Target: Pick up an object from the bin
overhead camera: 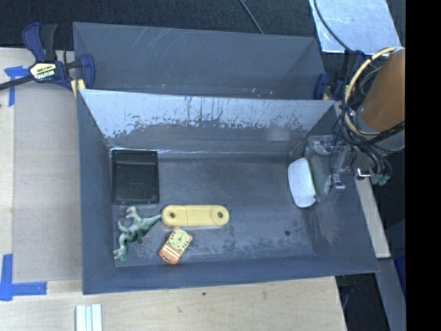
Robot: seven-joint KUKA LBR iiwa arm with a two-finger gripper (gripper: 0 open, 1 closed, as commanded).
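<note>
The thing nearest the gripper [329, 168] is a white oval piece [301, 183]. It lies level with the black slab [135, 176] and well apart from it, across the bare floor of the bin [207, 119] toward the view's right. The gripper stands just beyond the oval, on the side away from the slab, touching it or very nearly so. Whether the gripper is open or closed cannot be told, nor whether the oval is held. In my judgement the step in hand is the grasp itself, with the lift not yet made. The next move calls for a confirmed hold on the oval, then a straight rise clear of the sloping wall. The remaining things lie near the slab. A yellow bar [195, 216] sits just below it, a green toy figure [131, 229] below its lower left corner, and a small orange block [174, 245] under the bar.
</note>
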